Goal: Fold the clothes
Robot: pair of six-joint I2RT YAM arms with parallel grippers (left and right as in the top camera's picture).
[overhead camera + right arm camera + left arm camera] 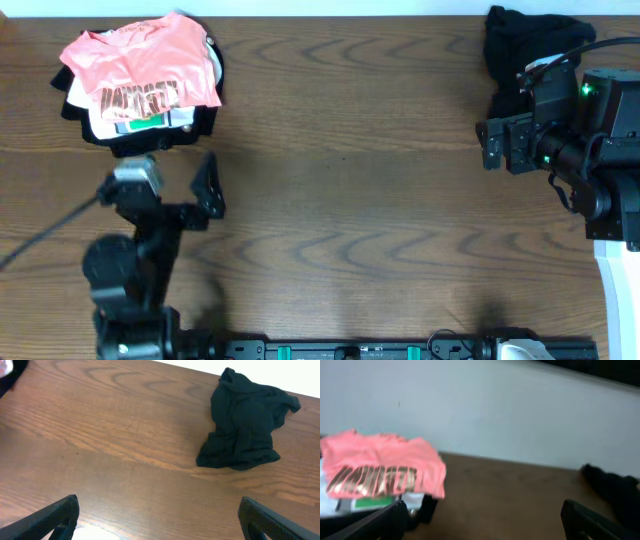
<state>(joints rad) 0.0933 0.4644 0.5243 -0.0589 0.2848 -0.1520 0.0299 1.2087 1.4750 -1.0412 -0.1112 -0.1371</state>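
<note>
Both stand apart and empty: the left gripper [172,188], near the salmon-pink T-shirt [140,62] topping the upper-left pile [98,128], could pinch several layers and drag them together; the right gripper [160,522] hangs by the black garment [245,425].

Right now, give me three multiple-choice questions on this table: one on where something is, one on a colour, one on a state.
1. Where is the salmon-pink shirt? A. atop a pile at the table's far left corner. B. mid-table. C. beneath the right arm.
2. What colour is the crumpled garment near the right claw? A. white. B. black. C. green.
3. The left claw and right claw are: A. both open, empty. B. left shut on the shirt. C. right shut on the garment.
Answers: A, it tops the pile in that corner; B, it looks black in every view; A, wide jaws hold nothing.
</note>
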